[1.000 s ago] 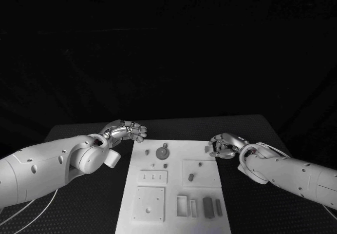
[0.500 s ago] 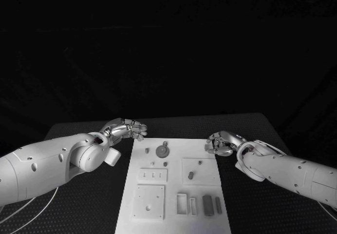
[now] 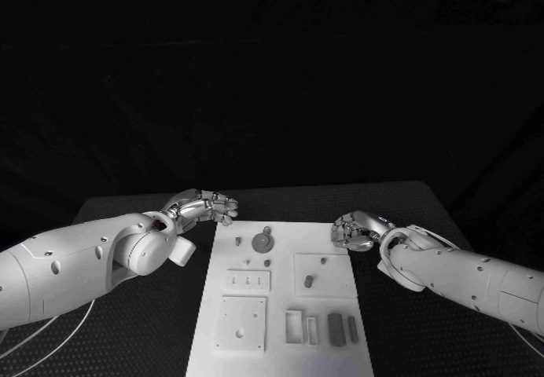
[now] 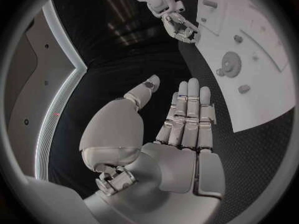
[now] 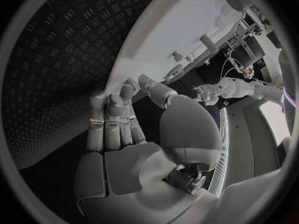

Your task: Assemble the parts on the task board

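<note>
Left hand (image 3: 202, 209) hovers empty beside the task board's (image 3: 284, 314) far left corner, fingers side by side. The board lies mid-desk (image 3: 136, 330), its small parts (image 3: 336, 330) hard to distinguish. Right hand (image 3: 354, 232), at its far right corner, is curled; contents unclear.

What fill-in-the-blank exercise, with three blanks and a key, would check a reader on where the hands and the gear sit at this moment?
1. The left hand is by the task board's far ____ corner.
2. The round gear lies toward the board's ____ end, between the two hands.
3. In its own wrist view, the left hand holds ____, fingers straight and side by side.
4. The right hand is at the board's far ____ corner.

Missing words: left; far; nothing; right
</note>
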You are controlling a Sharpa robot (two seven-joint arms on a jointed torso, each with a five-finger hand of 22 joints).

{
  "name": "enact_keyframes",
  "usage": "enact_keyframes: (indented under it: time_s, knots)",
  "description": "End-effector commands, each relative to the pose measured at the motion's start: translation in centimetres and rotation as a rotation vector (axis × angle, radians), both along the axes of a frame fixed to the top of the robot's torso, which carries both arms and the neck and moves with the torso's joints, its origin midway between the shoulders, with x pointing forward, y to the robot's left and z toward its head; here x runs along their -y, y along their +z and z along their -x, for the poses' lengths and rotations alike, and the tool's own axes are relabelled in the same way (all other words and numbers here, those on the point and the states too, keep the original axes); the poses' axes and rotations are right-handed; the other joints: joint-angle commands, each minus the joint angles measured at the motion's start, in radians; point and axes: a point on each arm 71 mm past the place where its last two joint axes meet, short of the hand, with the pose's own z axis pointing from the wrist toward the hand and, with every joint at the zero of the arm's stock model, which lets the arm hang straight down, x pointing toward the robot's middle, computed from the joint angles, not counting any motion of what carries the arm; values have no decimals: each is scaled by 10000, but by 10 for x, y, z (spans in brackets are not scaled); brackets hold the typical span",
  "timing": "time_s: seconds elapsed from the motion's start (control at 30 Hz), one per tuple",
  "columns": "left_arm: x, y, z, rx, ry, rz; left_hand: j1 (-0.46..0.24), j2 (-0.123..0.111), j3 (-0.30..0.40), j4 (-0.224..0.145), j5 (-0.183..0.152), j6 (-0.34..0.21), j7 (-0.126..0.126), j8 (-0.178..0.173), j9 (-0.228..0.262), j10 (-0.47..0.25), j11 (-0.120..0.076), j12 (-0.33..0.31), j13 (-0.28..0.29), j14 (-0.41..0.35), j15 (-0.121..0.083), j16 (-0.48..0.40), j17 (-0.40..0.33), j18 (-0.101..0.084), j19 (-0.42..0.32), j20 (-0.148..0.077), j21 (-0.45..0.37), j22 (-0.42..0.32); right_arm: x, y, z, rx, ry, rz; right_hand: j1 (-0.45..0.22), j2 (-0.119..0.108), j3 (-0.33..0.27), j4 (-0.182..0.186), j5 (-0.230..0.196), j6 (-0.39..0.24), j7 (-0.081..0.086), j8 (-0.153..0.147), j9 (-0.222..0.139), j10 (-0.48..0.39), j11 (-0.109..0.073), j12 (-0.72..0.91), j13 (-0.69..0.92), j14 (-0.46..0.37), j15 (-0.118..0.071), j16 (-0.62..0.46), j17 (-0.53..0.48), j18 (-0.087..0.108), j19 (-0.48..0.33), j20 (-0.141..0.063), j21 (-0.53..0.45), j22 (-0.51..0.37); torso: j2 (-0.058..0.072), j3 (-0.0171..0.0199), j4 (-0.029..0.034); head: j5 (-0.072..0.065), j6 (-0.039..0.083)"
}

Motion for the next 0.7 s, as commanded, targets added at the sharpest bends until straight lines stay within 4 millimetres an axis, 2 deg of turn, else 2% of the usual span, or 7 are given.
enact_keyframes:
  time_s: [0.03,0.7]
  knots:
    - [3,1,1,52,-191,87,-20,40,-50,-14,-39,17,54,-50,13,-90,11,-40,-2,-15,9,-70,15,144,-43,7,50,-12,-2,-1,0,-102,169,-18,17,114,45,-46,-39,451,320,42,17,-7,-53,50,-10,-22,-45,43,6,222,-14,-32,30,165,-5,4,-2,6,-14]
    - [2,1,1,43,-178,80,-26,42,-52,-9,-39,15,60,-56,18,-95,14,-43,2,-14,10,-75,20,142,-45,9,57,-19,-4,-3,-1,-90,140,6,30,366,109,-151,-80,991,258,235,29,38,-108,113,-51,-1,-90,95,15,222,10,-52,86,170,-9,6,3,34,-30]
